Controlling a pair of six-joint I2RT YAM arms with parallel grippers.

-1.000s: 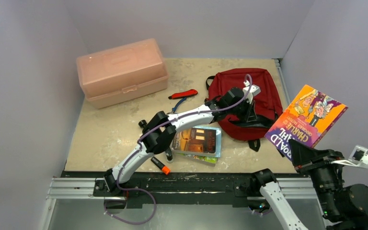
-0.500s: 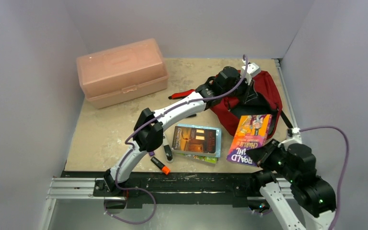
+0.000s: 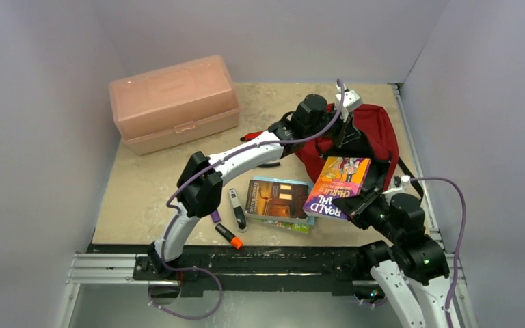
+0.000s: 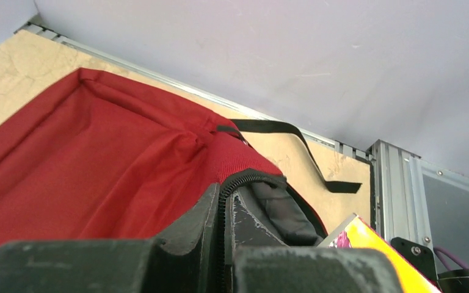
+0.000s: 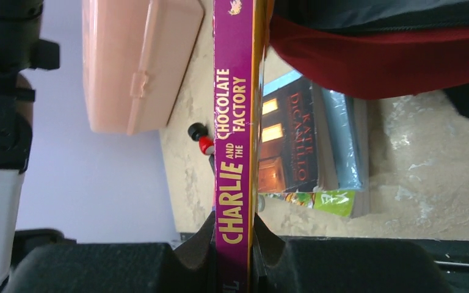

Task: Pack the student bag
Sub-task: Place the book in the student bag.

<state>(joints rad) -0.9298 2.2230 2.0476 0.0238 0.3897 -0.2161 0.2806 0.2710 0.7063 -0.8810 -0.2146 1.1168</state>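
At the far right of the surface: student bag (image 3: 381, 126), dark red, soft, mouth turned toward the arms.
Left gripper (image 4: 225, 202): clamped together on the zipper edge of the bag, lifting it to show the dark lining.
Right gripper (image 5: 235, 237): clamped on the lower end of the Charlie book (image 3: 338, 179), held just at the opening, not clearly inside yet.
Step in hand: probably sliding this book into the bag.
Next move: calls for pushing the book straight under the lifted edge, then letting go; risk of catching a corner on the zipper.
Waiting beside the bag: stack of books (image 3: 280, 199).
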